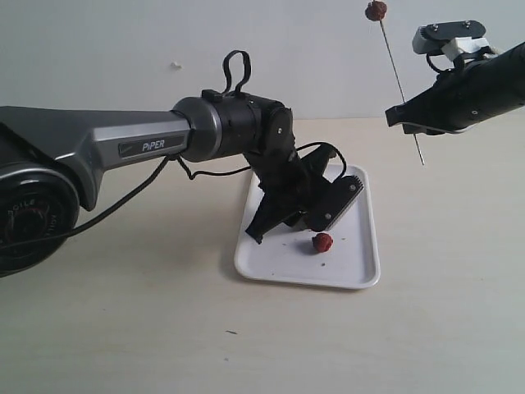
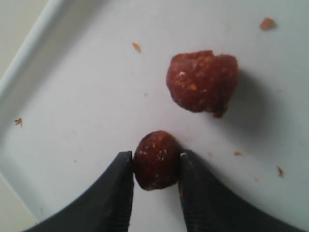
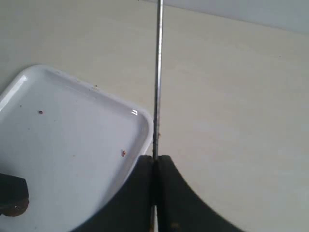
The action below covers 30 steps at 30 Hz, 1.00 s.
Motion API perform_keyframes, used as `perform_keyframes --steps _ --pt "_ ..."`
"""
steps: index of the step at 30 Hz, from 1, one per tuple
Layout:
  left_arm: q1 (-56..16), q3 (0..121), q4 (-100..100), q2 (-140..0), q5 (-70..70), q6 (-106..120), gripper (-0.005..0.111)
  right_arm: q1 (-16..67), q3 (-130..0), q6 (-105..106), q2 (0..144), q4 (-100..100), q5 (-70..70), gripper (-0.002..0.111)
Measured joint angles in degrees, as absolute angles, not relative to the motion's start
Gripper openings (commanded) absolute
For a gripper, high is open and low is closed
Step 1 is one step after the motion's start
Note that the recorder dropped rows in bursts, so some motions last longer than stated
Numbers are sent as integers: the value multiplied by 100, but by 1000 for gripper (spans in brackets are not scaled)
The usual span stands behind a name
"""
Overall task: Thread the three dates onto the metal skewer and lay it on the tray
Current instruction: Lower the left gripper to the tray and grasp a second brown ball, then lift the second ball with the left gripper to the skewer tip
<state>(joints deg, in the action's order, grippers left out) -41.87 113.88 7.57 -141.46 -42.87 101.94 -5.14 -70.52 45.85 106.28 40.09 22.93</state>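
One date [image 1: 376, 10] tops the metal skewer [image 1: 398, 82], clamped high at right by the right fingers [image 3: 140, 193]. The left fingers [image 2: 118, 188] grip a second date [image 2: 155, 166] on the tray [image 1: 361, 263], third date [image 2: 202, 81] beside; next, probably lift it to the skewer's tip.

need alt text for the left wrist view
The left end effector pinches a small reddish-brown date between its dark fingers on the white tray; a second date lies loose nearby, among tiny orange crumbs.
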Motion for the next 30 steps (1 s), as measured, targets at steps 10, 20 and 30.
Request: perform_keyframes --steps 10,20,30 --pt "-4175 11388 995 -14146 -4261 9778 33 -514 -7052 4585 10628 4009 2293 0" --pt "-3614 11352 2884 -13972 -4564 9687 33 -514 -7052 4865 10628 3642 2293 0" --pt "-2674 11352 4693 -13634 -5369 9698 33 -514 -7052 4840 10628 2382 3012 0"
